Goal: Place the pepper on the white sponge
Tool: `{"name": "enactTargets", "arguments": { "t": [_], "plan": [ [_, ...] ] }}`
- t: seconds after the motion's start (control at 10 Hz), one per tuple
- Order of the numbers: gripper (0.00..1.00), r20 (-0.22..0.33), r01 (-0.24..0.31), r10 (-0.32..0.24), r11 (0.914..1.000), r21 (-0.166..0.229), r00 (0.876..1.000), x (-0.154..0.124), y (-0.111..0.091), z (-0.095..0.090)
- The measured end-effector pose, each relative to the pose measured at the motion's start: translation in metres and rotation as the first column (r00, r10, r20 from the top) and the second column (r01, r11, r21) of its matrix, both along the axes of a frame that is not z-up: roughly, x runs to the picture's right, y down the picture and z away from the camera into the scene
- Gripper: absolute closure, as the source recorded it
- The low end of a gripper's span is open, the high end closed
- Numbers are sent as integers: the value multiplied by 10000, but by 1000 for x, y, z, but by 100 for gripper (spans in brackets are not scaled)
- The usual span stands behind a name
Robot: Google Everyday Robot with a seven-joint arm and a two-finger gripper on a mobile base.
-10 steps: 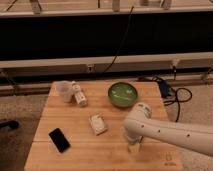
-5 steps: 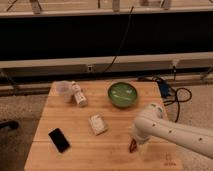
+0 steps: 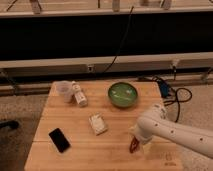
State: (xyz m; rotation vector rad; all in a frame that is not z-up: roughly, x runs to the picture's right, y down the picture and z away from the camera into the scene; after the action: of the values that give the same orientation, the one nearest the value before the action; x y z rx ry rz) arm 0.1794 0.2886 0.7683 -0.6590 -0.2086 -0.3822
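Note:
The small dark red pepper (image 3: 133,145) lies at the tip of my gripper (image 3: 136,141), on the wooden table (image 3: 75,157) near its front right. The white arm comes in from the right edge. The white sponge (image 3: 97,124), an off-white block with tan marks, lies on the table to the left of the gripper, a few hands' widths away. The pepper is apart from the sponge.
A green bowl (image 3: 123,94) stands at the back right. A clear cup (image 3: 64,91) and a white bottle (image 3: 79,94) lying on its side are at the back left. A black phone (image 3: 59,139) lies at the front left. Cables lie on the floor to the right.
The arm has drawn back to the right and toward the front. The pepper has come into sight at the gripper's tip, lying on the table.

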Motion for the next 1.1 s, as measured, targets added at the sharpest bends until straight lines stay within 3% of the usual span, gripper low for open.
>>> {"name": "enactTargets", "arguments": {
  "t": [0.2, 0.7, 0.9, 1.1],
  "plan": [
    [25, 26, 58, -58, 10000, 61, 10000, 5, 3, 5],
    [74, 139, 31, -35, 9996, 281, 9999, 11, 4, 3],
    [93, 167, 50, -55, 9997, 255, 9998, 9, -4, -4],
    [100, 199, 393, -400, 9986, 348, 9990, -6, -25, -13]
  ]
}}
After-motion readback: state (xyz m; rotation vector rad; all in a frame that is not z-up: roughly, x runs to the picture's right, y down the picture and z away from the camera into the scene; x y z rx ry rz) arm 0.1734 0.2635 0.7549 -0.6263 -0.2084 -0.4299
